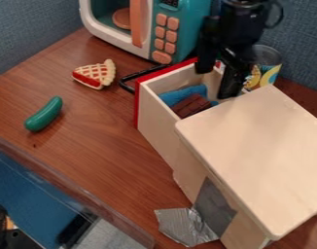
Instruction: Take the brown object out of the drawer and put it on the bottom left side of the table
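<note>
Drawer [152, 114] open, brown block [191, 105] inside, near spread fingers [233, 83]. Remaining: grasp, lift out, place well away from them.

The table [90, 146] shows wood grain with a soft sheen; the drawer [153, 116] and cabinet [252, 146] are smooth, matt, pale wood. The tape [184, 226] looks crinkled and metallic, the lining [177, 96] like matt cloth, the cucumber [44, 115] like glossy plastic.

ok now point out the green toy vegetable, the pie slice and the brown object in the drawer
green toy vegetable [44, 115]: camera view, middle of its body
pie slice [96, 75]: camera view, lattice top
brown object [190, 105]: camera view, upper face
</note>
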Robot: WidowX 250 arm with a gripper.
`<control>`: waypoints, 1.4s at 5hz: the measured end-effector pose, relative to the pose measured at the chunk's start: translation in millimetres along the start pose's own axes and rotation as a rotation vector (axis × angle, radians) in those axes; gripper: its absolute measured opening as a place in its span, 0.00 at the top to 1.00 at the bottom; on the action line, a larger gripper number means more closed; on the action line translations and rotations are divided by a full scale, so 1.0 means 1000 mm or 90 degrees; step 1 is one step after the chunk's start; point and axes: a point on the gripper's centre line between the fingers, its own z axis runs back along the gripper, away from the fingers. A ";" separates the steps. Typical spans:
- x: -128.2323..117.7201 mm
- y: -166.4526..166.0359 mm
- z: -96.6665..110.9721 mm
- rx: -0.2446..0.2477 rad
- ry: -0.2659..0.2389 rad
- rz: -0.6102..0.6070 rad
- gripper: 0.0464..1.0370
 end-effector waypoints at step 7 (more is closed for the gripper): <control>-0.019 0.002 -0.047 0.032 -0.022 0.083 0.05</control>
